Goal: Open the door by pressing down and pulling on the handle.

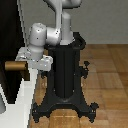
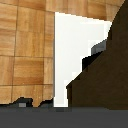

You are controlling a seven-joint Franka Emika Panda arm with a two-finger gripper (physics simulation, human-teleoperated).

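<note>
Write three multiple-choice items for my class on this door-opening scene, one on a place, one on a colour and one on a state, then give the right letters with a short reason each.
1. Where is the gripper in the exterior view?
A. at the handle, by the door
B. flat on the wooden floor
C. behind the black pedestal

2. What colour is the handle?
A. bright red
B. tan, like wood
C. blue

3. How does the arm stand?
A. folded straight up, far above the handle
B. lying along the floor
C. bent down and across to the handle

Answers:
1 A: the gripper meets the tan bar at the exterior view's left.
2 B: the bar is brown-tan against the black panel.
3 C: the white links bend from the pedestal top down to the handle.
</note>
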